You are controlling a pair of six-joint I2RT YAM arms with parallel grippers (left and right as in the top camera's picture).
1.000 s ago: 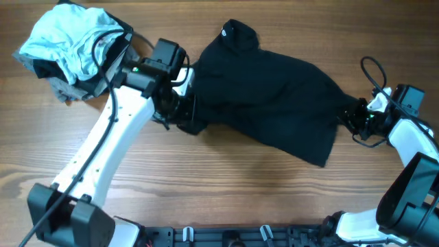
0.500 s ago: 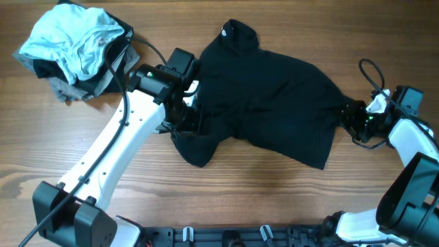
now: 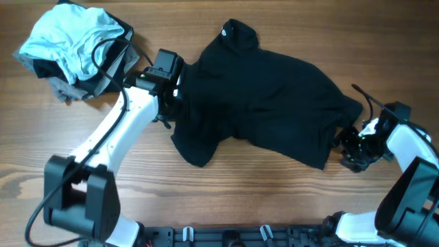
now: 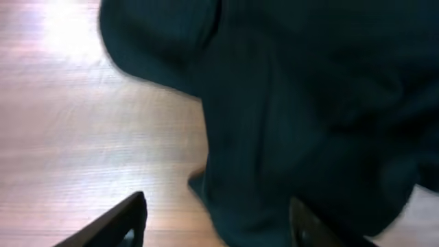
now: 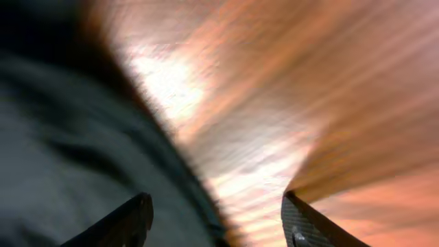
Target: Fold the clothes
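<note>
One large black soft-fabric shirt [image 3: 267,103] was found lying crumpled across the middle of the brown wooden table [image 3: 274,199]. The left gripper [image 4: 218,202] was observed over the shirt's left edge, fingers spread and nothing grasped. The right gripper [image 5: 216,197] was noted beside the right hem, likewise unclenched and empty, though that view was blurred.
</note>
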